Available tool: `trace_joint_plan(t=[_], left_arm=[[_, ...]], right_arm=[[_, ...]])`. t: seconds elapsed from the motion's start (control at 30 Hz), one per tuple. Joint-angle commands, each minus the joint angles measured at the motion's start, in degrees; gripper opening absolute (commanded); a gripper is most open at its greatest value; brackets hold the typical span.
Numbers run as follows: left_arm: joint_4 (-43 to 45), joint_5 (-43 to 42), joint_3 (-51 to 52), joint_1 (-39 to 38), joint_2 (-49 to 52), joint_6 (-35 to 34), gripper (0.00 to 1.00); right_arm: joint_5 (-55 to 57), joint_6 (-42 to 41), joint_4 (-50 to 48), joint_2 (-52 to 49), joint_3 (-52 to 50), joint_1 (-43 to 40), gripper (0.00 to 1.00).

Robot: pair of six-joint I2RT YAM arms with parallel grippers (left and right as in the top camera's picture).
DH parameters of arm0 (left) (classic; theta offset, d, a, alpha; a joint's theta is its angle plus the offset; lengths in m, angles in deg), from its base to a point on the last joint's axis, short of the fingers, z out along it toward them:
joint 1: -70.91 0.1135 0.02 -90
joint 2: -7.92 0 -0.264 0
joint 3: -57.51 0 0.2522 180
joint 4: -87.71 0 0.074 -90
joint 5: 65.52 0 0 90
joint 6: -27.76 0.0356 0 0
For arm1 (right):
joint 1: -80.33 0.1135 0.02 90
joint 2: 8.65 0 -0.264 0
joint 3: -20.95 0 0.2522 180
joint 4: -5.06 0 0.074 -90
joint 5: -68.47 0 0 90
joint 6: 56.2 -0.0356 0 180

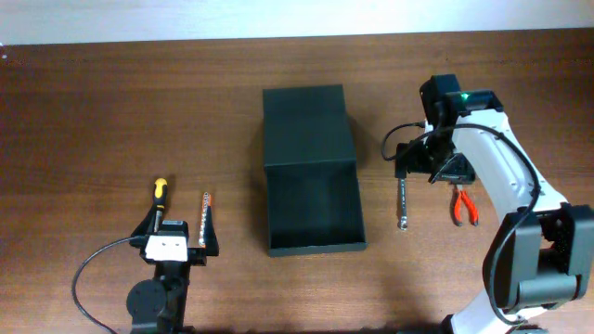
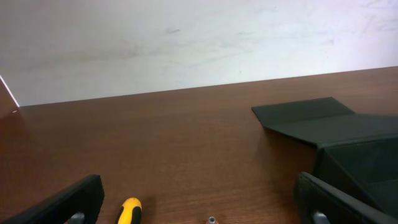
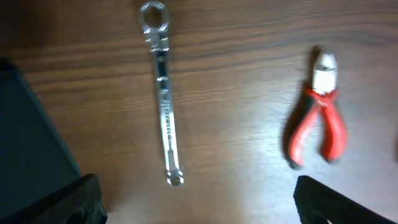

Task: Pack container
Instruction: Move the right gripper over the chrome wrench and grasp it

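From overhead, the dark green-black matte rectangular container (image 1: pixel 313 209) sits mid-bench. Its hinged flap lid (image 1: pixel 304 125) is laid back toward 12 o'clock and its cavity is bare, so nothing looks packed yet. The right pincer (image 1: pixel 429 165) hovers at the container's 3 o'clock, over the top end of a slim silver ring-headed wrench (image 1: pixel 403 206). Red-handled pliers (image 1: pixel 463 206) lie just beside, at the wrench's 3 o'clock. The left pincer (image 1: pixel 176 243) sits at 8 o'clock, with a yellow-handled screwdriver (image 1: pixel 160 193) and a thin rust-tipped rod (image 1: pixel 205 211) just ahead of it.

Left wrist view: its fingers (image 2: pixel 62 205) are wide apart, holding nothing. The container's flap shows at 3 o'clock across the brown wooden bench (image 2: pixel 155 137).

Right wrist view: its fingers (image 3: pixel 339 199) are apart and empty, with the wrench lying ahead toward 11 o'clock. I'd judge the wrench the likely pick. Centre over its shaft, close across the narrow width, then lift clear of the container wall (image 3: pixel 25 149) at 9 o'clock. The pliers are near enough to nudge.
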Motion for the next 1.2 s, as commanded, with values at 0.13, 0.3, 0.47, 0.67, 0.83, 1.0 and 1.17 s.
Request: trace_joint_plan(t=[0.13,0.3,0.47,0.67,0.83,1.0,1.17], left_arm=[[0.11,-0.24,0.42,0.33,-0.44,1.14,0.99],[0.11,-0.24,0.42,0.33,-0.44,1.14,0.99],[0.09,-0.24,0.42,0.33,-0.44,1.14,0.99],[0.11,-0.24,0.42,0.33,-0.44,1.14,0.99],[0.09,-0.24,0.42,0.33,-0.44,1.14,0.99],[0.11,-0.24,0.42,0.33,-0.44,1.14,0.99],[0.11,-0.24,0.42,0.33,-0.44,1.14,0.99]], right_arm=[[-6.16,5.9,-6.84,-0.52,-8.02,0.59,0.99],[-6.08,6.45,-8.74,-0.52,-10.36,0.59,0.99],[-6.1,6.51,-12.57,-0.52,-13.77,0.59,0.99],[-4.02,0.98,-13.9,-0.52,-14.6,0.59,0.99],[-3.28,-1.31,-14.14,-0.55,-14.6,0.59,0.99],[-3.32,-1.31,-14.75,-1.14,-15.17,0.59,0.99],[-3.32,-1.25,-16.83,-1.49,-17.35,0.59,0.99]])
